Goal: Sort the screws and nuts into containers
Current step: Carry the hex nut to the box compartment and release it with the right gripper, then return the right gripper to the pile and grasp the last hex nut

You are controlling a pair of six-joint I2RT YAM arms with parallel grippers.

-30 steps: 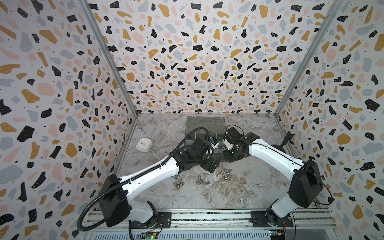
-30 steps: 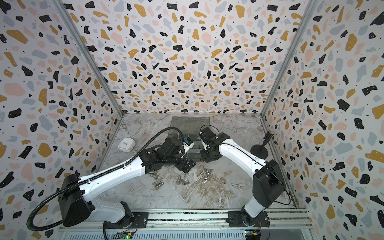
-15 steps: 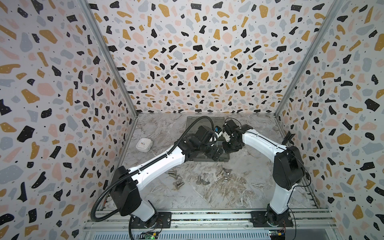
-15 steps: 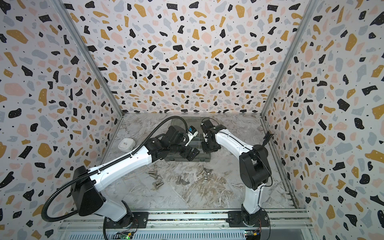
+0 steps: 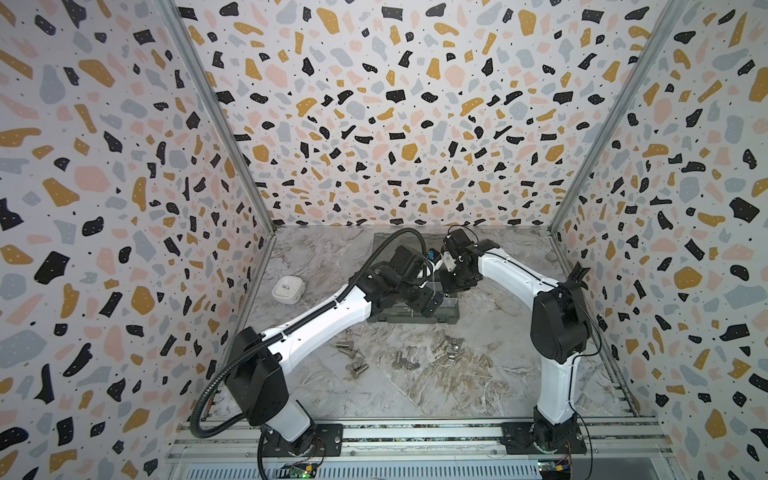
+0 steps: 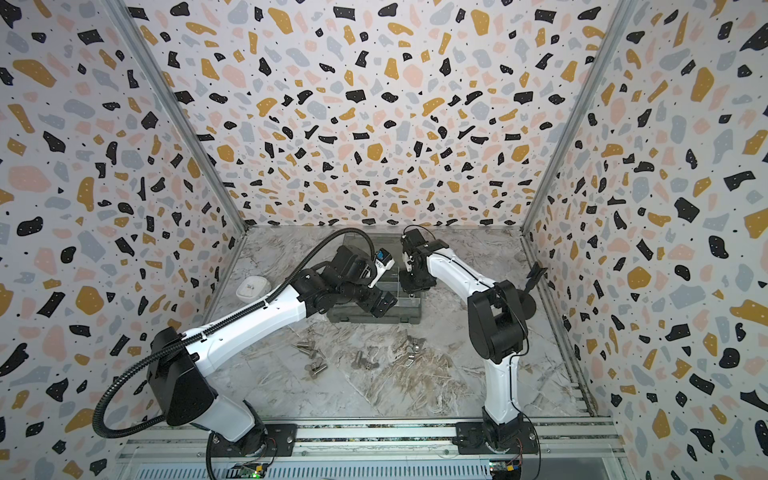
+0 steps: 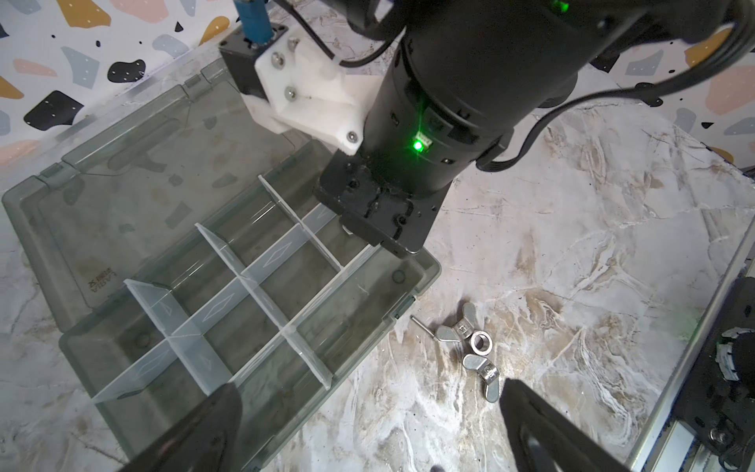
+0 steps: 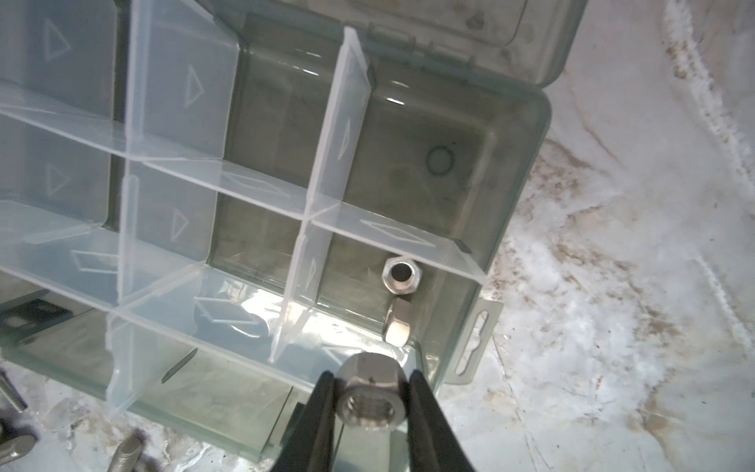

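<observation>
The grey organiser box [image 8: 527, 171] lies open, its containers [image 7: 286, 269] split by clear dividers. My right gripper [image 8: 370, 376] is shut on a hex nut [image 8: 369, 404] and hangs over the box's near corner container, where another nut [image 8: 399, 276] lies. My left gripper [image 7: 367, 388] stands open, one finger over the box's front wall and the other over the table near two wing nuts [image 7: 470, 343]. In both top views the two grippers [image 5: 428, 299] [image 5: 451, 286] meet over the box's right end. Loose screws [image 5: 347, 347] and nuts [image 5: 453, 347] lie in front of the box.
A white rounded case [image 5: 288, 289] sits near the left wall. A black stand [image 5: 577, 274] is against the right wall. The box lid [image 7: 135, 163] lies flat behind the compartments. A thin pin [image 7: 423, 327] rests beside the wing nuts.
Both arms have moved farther back over the box. The right gripper has carried the nut over the box's right end. Neither gripper's opening has changed.
</observation>
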